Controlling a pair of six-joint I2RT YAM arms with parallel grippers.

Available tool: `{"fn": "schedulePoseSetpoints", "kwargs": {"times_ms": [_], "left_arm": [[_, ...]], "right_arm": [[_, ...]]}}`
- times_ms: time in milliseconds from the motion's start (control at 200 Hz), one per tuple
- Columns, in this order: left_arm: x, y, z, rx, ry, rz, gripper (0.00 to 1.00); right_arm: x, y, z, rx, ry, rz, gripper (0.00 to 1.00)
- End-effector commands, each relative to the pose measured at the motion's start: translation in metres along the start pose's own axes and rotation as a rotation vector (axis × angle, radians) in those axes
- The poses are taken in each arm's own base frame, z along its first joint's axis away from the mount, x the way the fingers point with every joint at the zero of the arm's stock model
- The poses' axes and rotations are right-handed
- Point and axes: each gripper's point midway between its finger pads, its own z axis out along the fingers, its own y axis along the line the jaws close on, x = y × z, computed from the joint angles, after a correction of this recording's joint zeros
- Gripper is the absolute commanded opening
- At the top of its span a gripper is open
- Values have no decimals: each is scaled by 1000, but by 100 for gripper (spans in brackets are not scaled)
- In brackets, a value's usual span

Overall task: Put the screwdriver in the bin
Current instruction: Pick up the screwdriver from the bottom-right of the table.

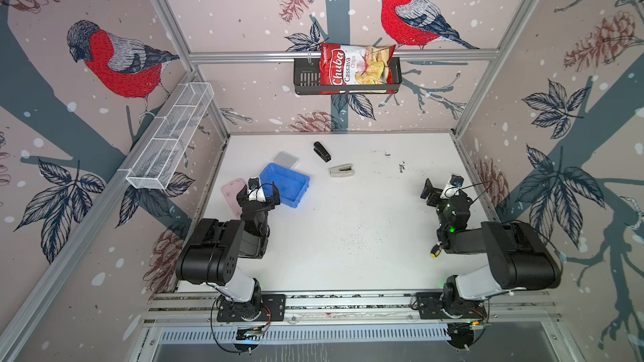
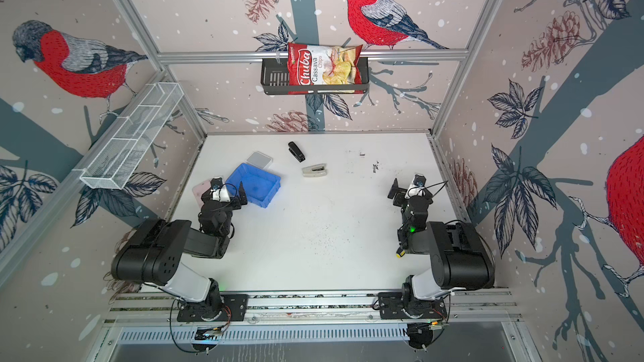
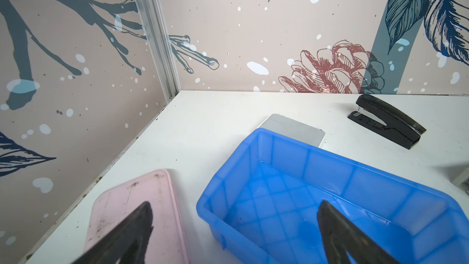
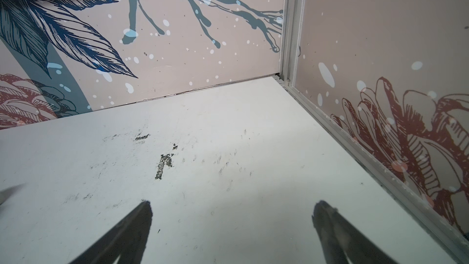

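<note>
Only the yellow end cap and a bit of black handle of the screwdriver [image 1: 434, 253] [image 2: 401, 253] show on the table, beside my right arm's forearm; its shaft is hidden under the arm. The blue bin [image 1: 288, 182] [image 2: 257, 182] [image 3: 304, 163] sits empty at the table's left. My left gripper [image 1: 259, 192] [image 2: 225, 193] [image 3: 234, 208] is open above the bin's near corner, one finger over the bin, the other over the pink container. My right gripper [image 1: 442, 187] [image 2: 407, 187] [image 4: 233, 204] is open over bare table, well beyond the screwdriver.
A pink flat container [image 1: 231, 189] lies left of the bin and a grey lid [image 1: 285, 159] behind it. A black stapler [image 1: 321, 151] and a white stapler [image 1: 341, 170] lie mid-table. A wire basket [image 1: 170, 137] hangs on the left wall, a chips bag [image 1: 355, 67] on the back shelf.
</note>
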Motion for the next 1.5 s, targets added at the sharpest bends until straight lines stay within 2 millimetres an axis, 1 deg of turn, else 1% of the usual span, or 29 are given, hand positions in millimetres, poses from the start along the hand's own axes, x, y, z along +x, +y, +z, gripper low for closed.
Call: {"fn": "schedulePoseSetpoints", "kwargs": {"times_ms": [0,205,310,405,535,640,725,745,760,851,891,1001,1091,1161,1261,1326,1416,1496], "left_arm": [[-6,-2,1,9,-18,-12,99],[-7,-2,-3,6,-30,-5,99],[-12,-5,-8,13,-47,10,99],[-22,-6,-13,7,-72,18,99],[-37,-17,-18,44,-79,61,99],[-52,-34,-24,112,-92,100,99],[-63,-55,-31,212,-101,95,99],[-67,-60,-33,231,-104,89,99],[-69,-63,-34,243,-104,86,99],[-83,-88,-45,314,-124,101,99],[-88,-101,-50,352,-131,109,99],[-94,-147,-71,535,-134,137,99],[-100,-178,-91,667,-141,137,99],[-101,-202,-106,755,-142,144,99],[-105,-237,-126,889,-133,140,99],[-102,-262,-141,994,-119,135,99],[-99,-295,-164,1113,-117,149,99],[-97,-321,-182,1203,-110,152,99]], "right_arm": [[-1,-1,1,2,-3,-1,100],[-2,-1,-1,2,-7,0,100],[-2,-1,-1,2,-8,0,100],[-5,1,0,-2,-6,-4,100],[-16,6,3,-16,31,-12,100],[-27,13,-1,-44,27,-24,100],[-39,19,-6,-62,14,-9,100],[-38,20,-7,-65,20,-1,100],[-47,22,-10,-70,-1,9,100],[-61,24,-20,-83,-23,85,100],[-66,22,-24,-76,-24,134,100],[-72,16,-33,-39,21,242,100],[-71,3,-42,38,93,311,100],[-69,-11,-52,120,145,360,100],[-67,-25,-67,166,174,391,100],[-65,-34,-76,196,174,440,100],[-54,-53,-88,283,227,528,100],[-35,-67,-96,357,330,583,99]]}}
